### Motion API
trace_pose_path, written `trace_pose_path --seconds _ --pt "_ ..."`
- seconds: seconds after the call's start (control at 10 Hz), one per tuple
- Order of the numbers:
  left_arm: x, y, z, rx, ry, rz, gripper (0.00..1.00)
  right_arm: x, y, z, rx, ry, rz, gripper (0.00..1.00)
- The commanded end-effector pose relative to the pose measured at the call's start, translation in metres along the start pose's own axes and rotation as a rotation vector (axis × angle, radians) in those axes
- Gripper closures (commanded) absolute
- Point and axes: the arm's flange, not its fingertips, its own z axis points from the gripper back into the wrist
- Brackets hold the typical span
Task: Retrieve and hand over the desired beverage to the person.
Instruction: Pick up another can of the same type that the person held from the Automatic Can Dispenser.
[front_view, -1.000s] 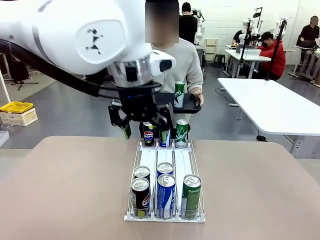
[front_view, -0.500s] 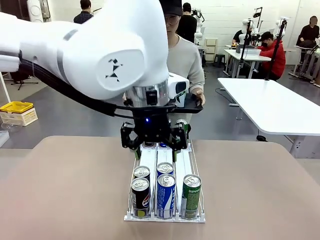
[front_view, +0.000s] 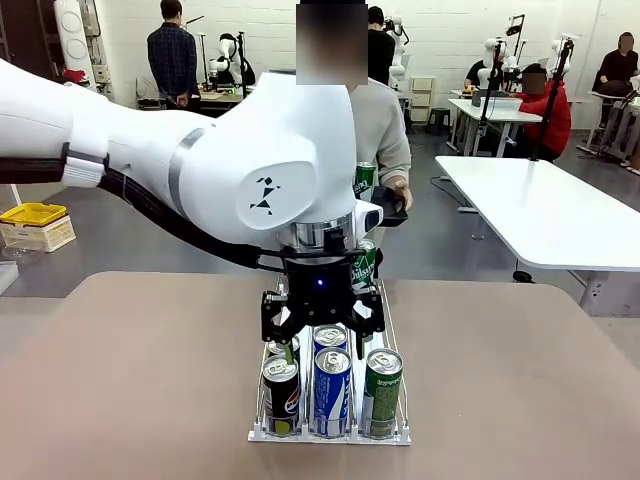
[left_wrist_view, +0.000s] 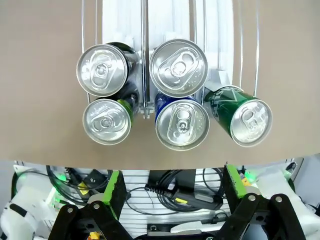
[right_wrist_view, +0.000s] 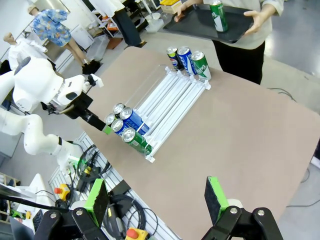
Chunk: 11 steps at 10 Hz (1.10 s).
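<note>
The left gripper (front_view: 321, 338) hangs at the centre of the front view, directly over the near end of the rack (front_view: 366, 325). Its jaws are spread wide and grip nothing. In the left wrist view the left gripper (left_wrist_view: 175, 186) sits at the bottom edge, and no can lies between its green pads (left_wrist_view: 116, 187).

The right gripper (right_wrist_view: 156, 200) occupies the bottom edge of the right wrist view, high above the table (right_wrist_view: 240, 130). Its jaws are also fully spread and empty.

The rack has three lanes running away from the robot. At its near end, in the lower centre of the front view, stand a black can (front_view: 280, 396), a blue can (front_view: 332, 392) and a green can (front_view: 382, 393), side by side. A second black can and a second blue can (front_view: 330, 337) stand just behind the first two. The left wrist view shows these five can tops from above: two black at left, two blue in the middle, one green can (left_wrist_view: 240, 115) at right. Three more cans (right_wrist_view: 189, 60) stand at the far end of the rack.

The person (front_view: 385, 120) stands at the far side of the table, in the upper centre of the front view, holding a dark tray (right_wrist_view: 200, 22) with both hands. One green tray can (right_wrist_view: 217, 15) stands upright on it.
</note>
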Motion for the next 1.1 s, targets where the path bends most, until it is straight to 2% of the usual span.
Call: trace_pose_path --seconds 0.0,0.5,1.0 --pt "0.006 -0.014 -0.003 0.031 0.005 0.025 0.00 0.001 -0.001 -0.002 0.024 -0.022 0.015 0.00" --pt "0.005 -0.013 -0.015 0.047 -0.003 -0.103 0.00 0.001 -0.001 -0.002 0.024 -0.022 0.015 0.00" --pt "0.008 -0.013 -0.024 0.044 -0.010 -0.129 0.00 0.001 -0.001 -0.002 0.024 -0.022 0.015 0.00"
